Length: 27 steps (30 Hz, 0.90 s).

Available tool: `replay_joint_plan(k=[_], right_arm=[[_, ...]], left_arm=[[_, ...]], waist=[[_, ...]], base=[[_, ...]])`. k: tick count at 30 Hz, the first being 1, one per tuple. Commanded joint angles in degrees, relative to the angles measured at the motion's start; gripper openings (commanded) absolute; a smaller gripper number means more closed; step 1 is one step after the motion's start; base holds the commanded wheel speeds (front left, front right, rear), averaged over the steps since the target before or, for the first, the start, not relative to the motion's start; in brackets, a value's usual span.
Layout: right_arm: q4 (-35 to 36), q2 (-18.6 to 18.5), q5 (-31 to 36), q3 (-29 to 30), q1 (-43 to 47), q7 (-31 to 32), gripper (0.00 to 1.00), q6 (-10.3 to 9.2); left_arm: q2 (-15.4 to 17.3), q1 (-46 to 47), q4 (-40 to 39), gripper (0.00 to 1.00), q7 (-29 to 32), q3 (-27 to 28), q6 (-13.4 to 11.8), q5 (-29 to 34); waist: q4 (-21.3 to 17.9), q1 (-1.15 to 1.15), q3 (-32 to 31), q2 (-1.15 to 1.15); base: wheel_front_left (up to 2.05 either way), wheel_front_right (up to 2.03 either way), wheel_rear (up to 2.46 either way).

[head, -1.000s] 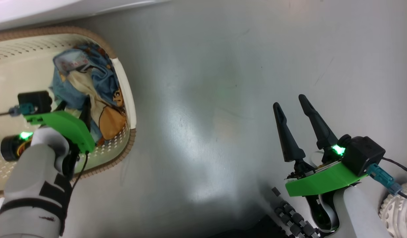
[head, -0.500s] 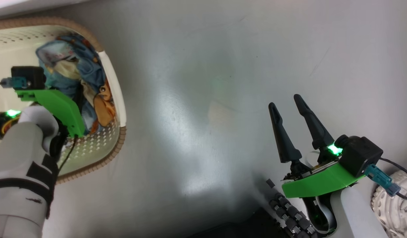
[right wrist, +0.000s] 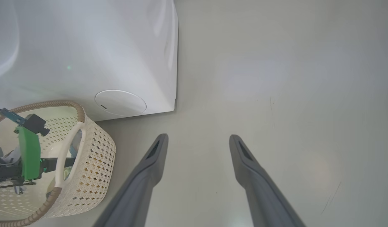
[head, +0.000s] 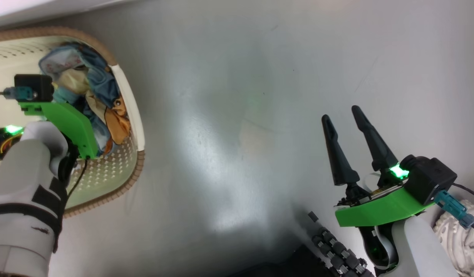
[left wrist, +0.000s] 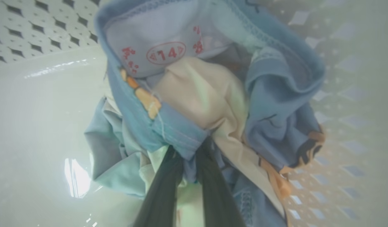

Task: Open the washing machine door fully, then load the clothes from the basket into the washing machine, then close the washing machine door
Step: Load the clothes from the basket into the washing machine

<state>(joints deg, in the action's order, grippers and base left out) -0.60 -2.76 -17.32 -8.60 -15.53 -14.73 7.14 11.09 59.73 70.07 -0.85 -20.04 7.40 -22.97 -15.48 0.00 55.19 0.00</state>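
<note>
Clothes [left wrist: 194, 104] are pinched in the narrowed left hand [left wrist: 190, 148] inside the basket [head: 129, 96]. The right hand [head: 339, 113] is seen wide open, well apart.

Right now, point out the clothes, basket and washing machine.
clothes [left wrist: 197, 94]: left wrist view, cream fold at the bundle's middle.
basket [right wrist: 93, 164]: right wrist view, perforated outer wall.
washing machine [right wrist: 102, 47]: right wrist view, white panel.

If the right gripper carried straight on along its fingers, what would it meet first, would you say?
Probably bare floor: the right gripper points past the washing machine, though distance is unclear.
</note>
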Motion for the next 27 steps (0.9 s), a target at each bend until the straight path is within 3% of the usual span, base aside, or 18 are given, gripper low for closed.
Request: replay_joint_plan(k=[1,12,27], right_arm=[[1.33,-0.11,0.42,-0.36,2.37,-0.27,1.00,0.35],[0.18,-0.11,2.83,2.50,0.36,-0.27,1.00,0.35],[-2.45,-0.11,5.42,3.65,0.98,-0.27,1.00,0.35]], left_arm=[[1.49,-3.00,-0.72,0.00,-1.69,0.11,0.09,-0.63],[1.37,-9.58,-4.98,0.00,-10.35,-3.86,0.09,-5.61],[0.88,-17.28,-12.07,0.00,-14.06,-6.56,0.09,-11.44]], waist=[[1.16,0.00,-1.63,0.00],[5.91,0.00,-8.89,0.00],[9.96,0.00,-19.36,0.00]], base=[[0.00,0.00,0.00],[0.00,0.00,0.00],[0.00,0.00,0.00]])
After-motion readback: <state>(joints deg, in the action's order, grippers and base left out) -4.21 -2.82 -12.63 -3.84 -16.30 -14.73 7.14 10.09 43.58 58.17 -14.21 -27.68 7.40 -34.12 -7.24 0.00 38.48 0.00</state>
